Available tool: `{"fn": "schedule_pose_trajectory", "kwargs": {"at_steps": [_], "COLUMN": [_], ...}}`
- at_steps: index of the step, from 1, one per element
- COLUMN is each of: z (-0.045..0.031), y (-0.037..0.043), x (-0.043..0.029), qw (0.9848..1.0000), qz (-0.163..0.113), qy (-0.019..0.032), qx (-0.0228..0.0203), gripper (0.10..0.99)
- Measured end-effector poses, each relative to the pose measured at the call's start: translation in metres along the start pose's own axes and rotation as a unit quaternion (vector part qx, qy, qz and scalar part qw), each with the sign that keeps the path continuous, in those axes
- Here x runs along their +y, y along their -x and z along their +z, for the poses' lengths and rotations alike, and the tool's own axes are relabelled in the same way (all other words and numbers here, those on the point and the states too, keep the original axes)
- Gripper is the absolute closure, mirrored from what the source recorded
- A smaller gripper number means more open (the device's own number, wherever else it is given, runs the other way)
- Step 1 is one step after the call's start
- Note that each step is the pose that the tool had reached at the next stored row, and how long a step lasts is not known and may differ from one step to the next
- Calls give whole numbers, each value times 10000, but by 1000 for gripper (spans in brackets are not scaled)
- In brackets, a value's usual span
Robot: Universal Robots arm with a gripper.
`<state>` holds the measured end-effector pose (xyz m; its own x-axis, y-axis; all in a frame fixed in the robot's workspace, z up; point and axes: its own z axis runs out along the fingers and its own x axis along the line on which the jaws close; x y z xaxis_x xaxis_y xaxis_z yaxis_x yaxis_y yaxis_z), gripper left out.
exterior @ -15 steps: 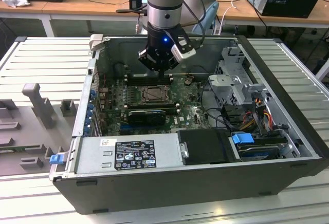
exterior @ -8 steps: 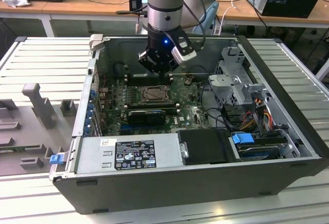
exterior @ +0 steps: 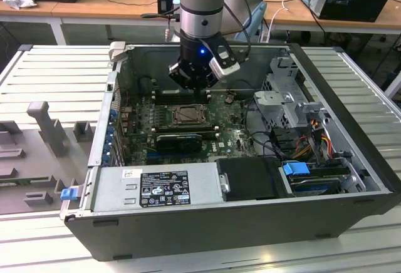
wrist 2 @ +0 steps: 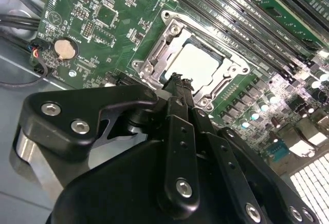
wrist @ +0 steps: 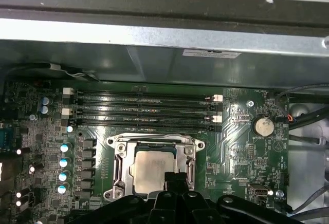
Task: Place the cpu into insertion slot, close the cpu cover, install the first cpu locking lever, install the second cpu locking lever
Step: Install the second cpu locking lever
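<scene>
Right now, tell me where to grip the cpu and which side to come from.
The cpu lies flat with the cpu cover closed over its rim, so only its top face shows. There is nothing to pinch as it lies. With the cover raised, probably take two opposite edges, coming straight down from above.

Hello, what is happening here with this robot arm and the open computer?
A robot arm is working inside an open computer case, over the motherboard. The cpu already lies in the insertion slot, and the cpu cover is down around it, framing its silvery top. The arm's hand is shut and hovers just above one edge of the cover, holding nothing. Whether the locking levers are latched, I cannot tell.
</scene>
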<state>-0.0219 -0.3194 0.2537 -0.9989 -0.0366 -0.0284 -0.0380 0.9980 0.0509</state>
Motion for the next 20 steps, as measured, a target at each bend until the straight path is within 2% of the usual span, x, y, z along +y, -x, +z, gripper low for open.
{"fn": "schedule_pose_trajectory", "kwargs": {"at_steps": [2,4,5,7,10,13,20], "z": [-59,-80,-81,-81,-71,-60,-52], "y": [2,3,2,-1,-4,-5,-6], "x": [3,0,-16,-91,-151,-177,-184], "qw": [10000,10000,10000,10000,10000,10000,10000], "qz": [0,-1,-1,1,3,4,3], "qy": [0,1,1,1,2,3,2], "qx": [0,0,1,16,58,60,61], "gripper": [980,980,980,980,980,980,980]}}
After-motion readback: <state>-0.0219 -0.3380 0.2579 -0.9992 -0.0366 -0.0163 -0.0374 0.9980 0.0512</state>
